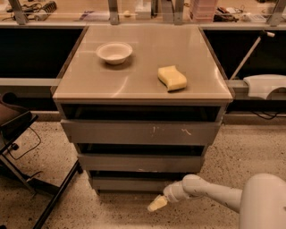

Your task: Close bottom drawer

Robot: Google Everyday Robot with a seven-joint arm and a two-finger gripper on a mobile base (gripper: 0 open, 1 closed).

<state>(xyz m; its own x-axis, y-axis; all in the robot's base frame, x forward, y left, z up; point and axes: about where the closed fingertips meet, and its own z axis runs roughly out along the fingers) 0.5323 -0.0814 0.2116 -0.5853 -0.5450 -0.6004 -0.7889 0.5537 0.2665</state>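
The cabinet's bottom drawer (129,183) is the narrowest grey one, low near the floor, pulled out only slightly, with a dark gap above its front. My gripper (156,203) hangs at the end of the white arm (205,190), just in front of and below the drawer's right half, close to the floor. Above it are the mid-width drawer (140,163) and the widest drawer (138,132) with white scratches.
On the cabinet top (143,85) sit a white bowl (114,52) and a yellow sponge (172,78). A chair with black legs (27,179) stands at the left. A counter with clutter (143,11) runs behind. Speckled floor (125,214) lies in front.
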